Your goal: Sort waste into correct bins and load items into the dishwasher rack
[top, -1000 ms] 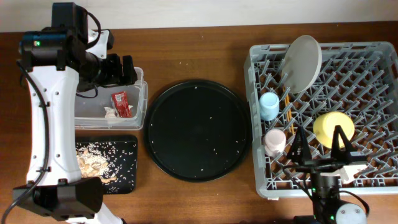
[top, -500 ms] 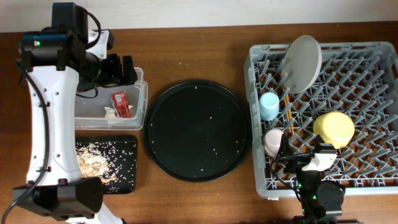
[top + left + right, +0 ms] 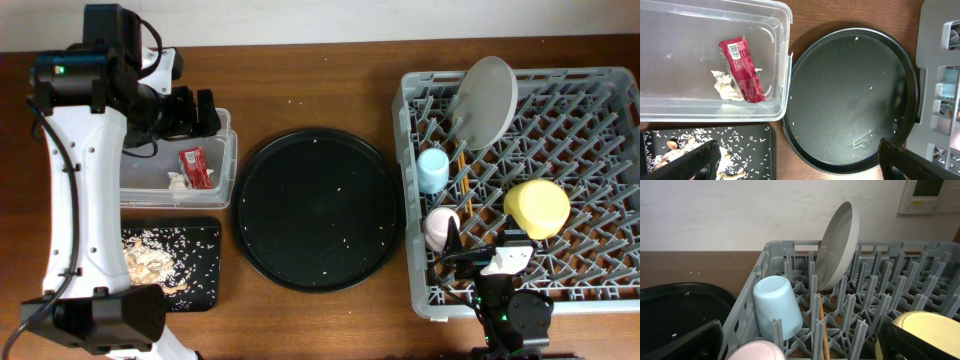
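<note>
The grey dishwasher rack (image 3: 590, 150) holds the upright plate (image 3: 485, 100), blue cup (image 3: 433, 170), pink cup (image 3: 440, 228), yellow bowl (image 3: 537, 207) and chopsticks (image 3: 464, 180). The clear tub (image 3: 150, 175) holds the red wrapper (image 3: 741, 69) and the white paper ball (image 3: 725, 86). The shallow black tray (image 3: 200, 260) holds beige scraps (image 3: 675, 147) and rice. My left gripper (image 3: 205, 110) is open and empty above the tub's right end. My right gripper (image 3: 800, 347) is open and empty, low over the front of the rack, just right of the pink cup (image 3: 757, 351).
A large round black tray (image 3: 318, 208) with a few rice grains lies between the bins and the rack. The left arm's white links run down the table's left side. A pale wall stands behind the rack in the right wrist view.
My right gripper has lowered over the rack, between the pink cup and the yellow bowl. The left arm has not moved.
</note>
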Tool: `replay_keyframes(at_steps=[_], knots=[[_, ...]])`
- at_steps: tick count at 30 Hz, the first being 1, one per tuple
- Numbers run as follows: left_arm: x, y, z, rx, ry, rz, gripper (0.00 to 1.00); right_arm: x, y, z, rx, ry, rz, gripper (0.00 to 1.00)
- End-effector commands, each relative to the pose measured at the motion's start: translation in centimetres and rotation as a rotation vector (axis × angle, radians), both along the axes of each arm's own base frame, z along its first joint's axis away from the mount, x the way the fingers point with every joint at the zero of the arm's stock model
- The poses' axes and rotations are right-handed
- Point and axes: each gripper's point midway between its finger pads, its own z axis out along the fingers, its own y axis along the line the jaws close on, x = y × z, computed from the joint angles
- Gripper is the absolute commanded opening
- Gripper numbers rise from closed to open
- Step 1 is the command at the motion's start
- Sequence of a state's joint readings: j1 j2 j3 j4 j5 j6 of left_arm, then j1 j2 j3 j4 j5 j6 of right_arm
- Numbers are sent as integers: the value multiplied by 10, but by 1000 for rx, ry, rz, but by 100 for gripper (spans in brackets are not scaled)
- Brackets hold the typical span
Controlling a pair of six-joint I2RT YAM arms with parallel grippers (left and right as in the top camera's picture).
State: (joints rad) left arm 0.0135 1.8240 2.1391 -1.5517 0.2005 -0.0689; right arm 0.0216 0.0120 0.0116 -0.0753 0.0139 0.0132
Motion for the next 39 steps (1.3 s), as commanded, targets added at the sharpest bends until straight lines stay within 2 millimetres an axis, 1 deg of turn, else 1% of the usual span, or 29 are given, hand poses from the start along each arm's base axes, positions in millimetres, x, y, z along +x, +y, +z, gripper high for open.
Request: replay_keyframes(at_steps=[1, 11, 13, 14, 15, 17, 18, 19, 20, 21, 22, 24, 25, 26, 27, 28, 30, 32, 33, 34, 37, 39], knots=[[1, 2, 0, 9, -4, 0, 99, 0, 3, -3, -9, 7, 14, 98], [1, 2, 0, 11, -4, -1, 99, 0, 3, -3, -9, 7, 14, 98], [-3, 2, 8, 12, -25, -1, 100, 0, 3, -3, -9, 7, 14, 98], [-8, 2, 19, 13, -58, -1, 99, 0, 3, -3, -9, 7, 14, 98], [-18, 2, 38, 14, -111, -1, 99, 0, 3, -3, -9, 7, 14, 98], [-43, 1, 75, 15, -223, 0, 99, 0, 3, -3, -9, 7, 14, 98], [-54, 1, 89, 16, -269, 0, 99, 0, 3, -3, -9, 7, 14, 98], [-87, 1, 125, 18, -394, 1, 99, 0, 3, -3, -9, 7, 14, 98], [-95, 1, 133, 18, -423, 1, 99, 0, 3, -3, -9, 7, 14, 98], [-109, 0, 145, 19, -469, 2, 99, 0, 3, -3, -9, 7, 14, 98], [-118, 0, 152, 19, -498, 2, 99, 0, 3, -3, -9, 7, 14, 98], [-143, 0, 169, 20, -573, 3, 99, 0, 3, -3, -9, 7, 14, 98], [-154, 0, 174, 21, -599, 3, 99, 0, 3, -3, -9, 7, 14, 98], [-172, 0, 172, 21, -615, 3, 99, 0, 3, -3, -9, 7, 14, 98], [-181, 0, 163, 21, -602, 3, 100, 0, 3, -3, -9, 7, 14, 98], [-188, -1, 149, 20, -571, 3, 99, 0, 3, -3, -9, 7, 14, 98], [-201, -1, 101, 19, -460, 2, 99, 0, 3, -3, -9, 7, 14, 98], [-204, 4, 62, 42, -398, 16, 99, 0, 3, -3, -9, 7, 14, 98], [-198, 7, 35, 55, -393, 23, 99, 0, 3, -3, -9, 7, 14, 98], [-190, 8, 16, 60, -416, 27, 99, 0, 3, -3, -9, 7, 14, 98], [-163, 8, -22, 60, -532, 30, 99, 0, 3, -3, -9, 7, 14, 98], [-144, 8, -42, 59, -629, 33, 99, 0, 3, -3, -9, 7, 14, 98]])
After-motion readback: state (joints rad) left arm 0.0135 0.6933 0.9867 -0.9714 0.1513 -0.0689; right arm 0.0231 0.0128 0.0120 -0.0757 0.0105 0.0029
